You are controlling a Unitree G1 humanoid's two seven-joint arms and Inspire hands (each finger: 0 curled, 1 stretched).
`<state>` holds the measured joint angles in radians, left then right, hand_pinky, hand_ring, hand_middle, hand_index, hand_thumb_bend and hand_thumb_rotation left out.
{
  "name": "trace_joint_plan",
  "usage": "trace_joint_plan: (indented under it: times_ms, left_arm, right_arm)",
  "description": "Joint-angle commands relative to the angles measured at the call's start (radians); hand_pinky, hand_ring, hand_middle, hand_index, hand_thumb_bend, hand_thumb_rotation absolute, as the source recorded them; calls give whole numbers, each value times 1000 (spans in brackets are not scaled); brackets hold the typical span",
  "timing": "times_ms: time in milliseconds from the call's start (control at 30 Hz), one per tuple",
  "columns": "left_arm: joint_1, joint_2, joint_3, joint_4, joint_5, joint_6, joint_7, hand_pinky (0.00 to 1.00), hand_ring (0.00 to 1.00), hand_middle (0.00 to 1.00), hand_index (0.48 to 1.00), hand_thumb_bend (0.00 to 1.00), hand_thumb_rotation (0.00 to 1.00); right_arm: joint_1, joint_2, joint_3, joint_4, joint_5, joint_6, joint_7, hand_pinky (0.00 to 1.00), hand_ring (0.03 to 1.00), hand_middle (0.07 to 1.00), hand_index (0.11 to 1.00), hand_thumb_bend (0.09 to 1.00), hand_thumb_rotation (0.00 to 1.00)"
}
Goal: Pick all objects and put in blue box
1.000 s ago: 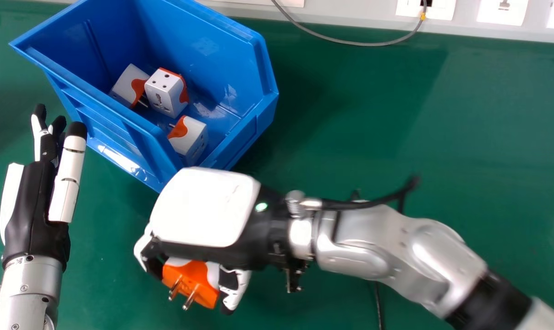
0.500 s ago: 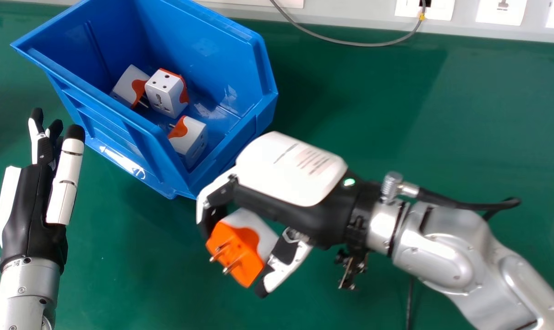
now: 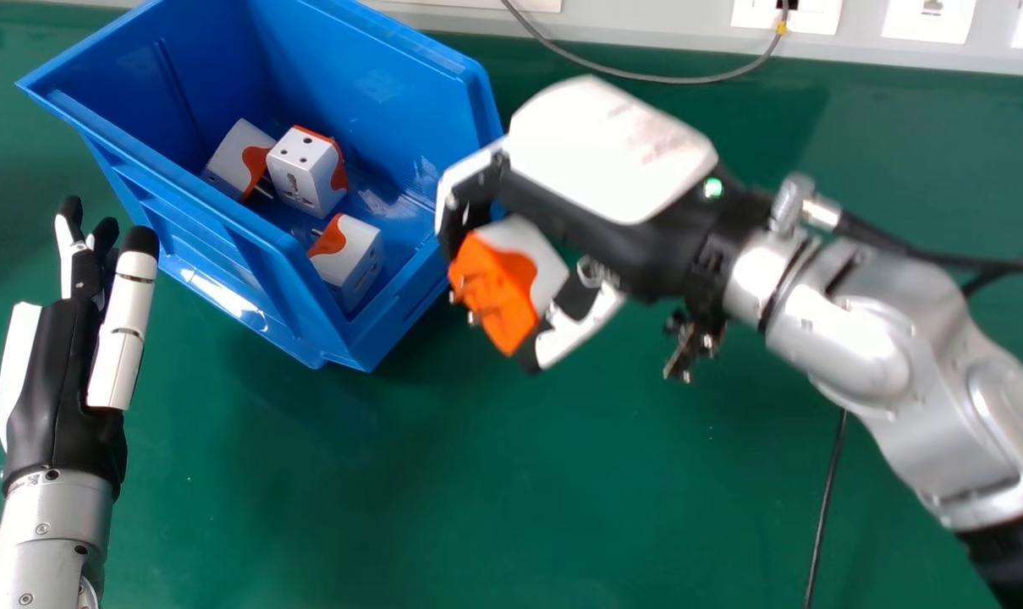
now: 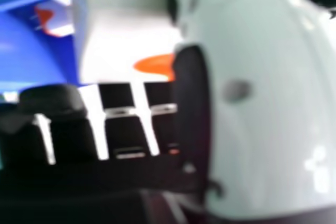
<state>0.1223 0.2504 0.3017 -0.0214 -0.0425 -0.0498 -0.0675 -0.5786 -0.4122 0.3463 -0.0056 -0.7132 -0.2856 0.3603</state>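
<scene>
In the head view my right hand [image 3: 613,152] is beside the right wall of the blue box [image 3: 266,245], curled round a white and orange plug adapter [image 3: 511,279] whose pins point left. Inside the box lie three similar adapters: one at the left [image 3: 242,156], one in the middle [image 3: 306,173], one near the front corner [image 3: 349,254]. My left hand [image 3: 63,381] is left of the box with straight fingers. The right hand view shows the held adapter [image 4: 126,35] against my right hand's thumb [image 4: 262,98], with the blue box [image 4: 26,51] beyond.
A grey cable [image 3: 672,79] hangs from the wall sockets [image 3: 786,15] along the table's back edge. A thin black cable [image 3: 828,499] runs over the green table [image 3: 477,491] at the right, beneath my right forearm.
My right hand has moved away to the right and then up toward the back of the table, carrying the adapter. The left hand and the adapters in the box look almost unmoved.
</scene>
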Motion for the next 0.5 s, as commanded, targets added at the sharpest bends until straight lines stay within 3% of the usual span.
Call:
trace_joint_plan:
  times_ms: [0,100,200,333,467]
  left_arm:
    - [-13,8,9,-4,-16,-11,-5,1000,1000,1000,1000,470,956]
    - [-12,5,7,-8,-16,-10,-3,1000,1000,1000,1000,486,952]
    - [-21,6,6,8,-19,-16,-4,1000,1000,1000,1000,493,951]
    - [-27,5,7,23,-32,-26,-12,1000,1000,1000,1000,507,944]
    - [-19,7,7,12,-34,-24,-15,1000,1000,1000,1000,511,938]
  right_arm:
    - [-85,30,6,31,-21,-2,-52,26,66,124,470,494,138]
    - [-153,65,30,99,-59,-4,-96,26,65,125,470,493,138]
    - [-227,116,53,186,-67,12,-115,26,65,125,470,493,138]
    - [-360,201,102,371,-98,25,-160,23,61,124,469,491,139]
    - [-488,261,172,568,-171,12,-280,20,56,125,473,492,139]
